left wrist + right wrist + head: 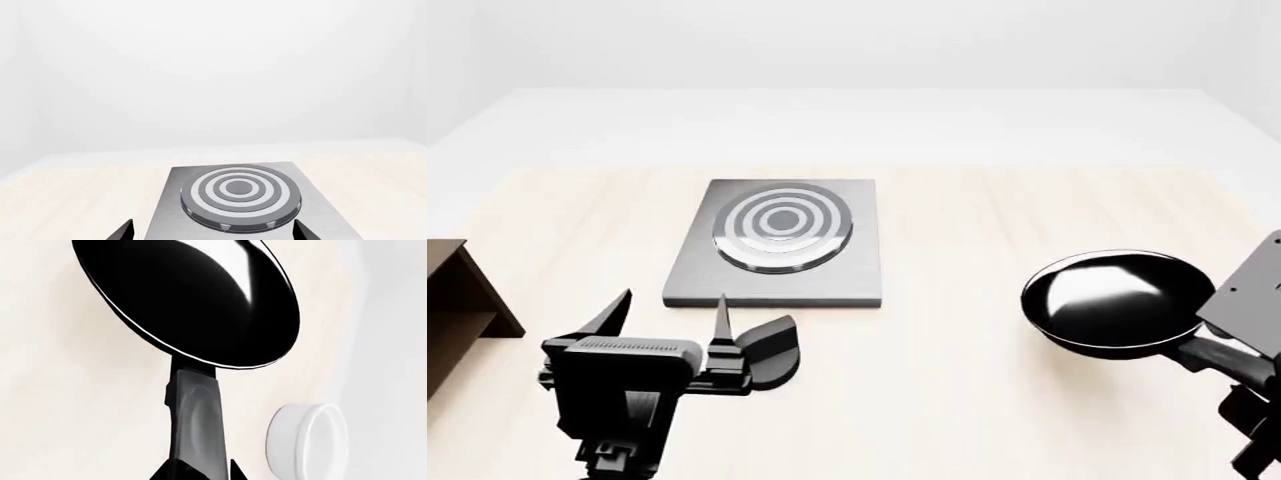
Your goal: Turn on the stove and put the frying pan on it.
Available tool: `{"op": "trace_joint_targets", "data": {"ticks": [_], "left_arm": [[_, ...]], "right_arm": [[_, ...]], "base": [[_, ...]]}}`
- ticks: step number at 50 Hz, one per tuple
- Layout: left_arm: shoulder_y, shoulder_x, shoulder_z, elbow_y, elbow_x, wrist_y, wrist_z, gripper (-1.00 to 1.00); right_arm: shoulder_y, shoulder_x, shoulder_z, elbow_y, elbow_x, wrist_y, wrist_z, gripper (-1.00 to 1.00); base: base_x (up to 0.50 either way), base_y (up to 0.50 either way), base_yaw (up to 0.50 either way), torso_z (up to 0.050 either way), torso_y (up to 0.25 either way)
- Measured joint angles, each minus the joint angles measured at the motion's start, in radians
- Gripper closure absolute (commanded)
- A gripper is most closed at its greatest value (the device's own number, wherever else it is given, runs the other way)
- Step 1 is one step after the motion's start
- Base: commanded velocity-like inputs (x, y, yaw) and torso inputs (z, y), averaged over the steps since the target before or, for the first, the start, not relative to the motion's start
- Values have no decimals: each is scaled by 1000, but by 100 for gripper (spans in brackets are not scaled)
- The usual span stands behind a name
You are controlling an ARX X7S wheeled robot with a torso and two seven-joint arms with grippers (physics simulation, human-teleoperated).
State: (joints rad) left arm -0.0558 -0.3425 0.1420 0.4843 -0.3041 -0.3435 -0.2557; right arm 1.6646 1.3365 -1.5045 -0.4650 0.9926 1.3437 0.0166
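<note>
Stove first: the flat square grey metal stove [777, 243] sat on the pale wooden table [961, 380], towards the robot's left of centre, its round burner of concentric rings [782, 226] bare. The left wrist view looked straight over that burner [240, 197] from the near edge of the slab [167, 210]. The left gripper [667, 318] hovered just in front of the stove's near edge, its two black fingers spread apart and nothing between them. Over to the right, well apart from the stove, the small round black frying pan [1118, 298] with its glossy inside was up off the table. The right gripper [199, 472] was clamped on the long black handle [195, 420], fingers hugging both sides at the handle's end. Beside the handle in the right wrist view, a white round bowl [308, 439] showed. A brown wooden shelf [457, 310] stood at the far left edge of the table.
</note>
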Motion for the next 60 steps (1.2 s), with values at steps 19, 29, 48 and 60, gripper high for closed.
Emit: {"op": "trace_joint_targets", "data": {"ticks": [19,29,48,60], "left_arm": [[4,-3,1,-8,-7,11,-2,-100],[6,-5,0,-16,-11,19,-3,-100],[11,-10,3,-22,-18,27,-4,-100],[13,-12,5,-19,-27,25,-4,-100]], "right_arm": [[55,-84,61,45,6,-24,5,100],[31,-156,101,113,37,-89,56,100],[-27,-330,166,282,59,-257,119,100],[-46,-454,175,397,22,-350,125,100]], "base": [[0,0,0,0,2],[0,0,0,2,1],[0,0,0,0,2],[0,0,0,1,2]]}}
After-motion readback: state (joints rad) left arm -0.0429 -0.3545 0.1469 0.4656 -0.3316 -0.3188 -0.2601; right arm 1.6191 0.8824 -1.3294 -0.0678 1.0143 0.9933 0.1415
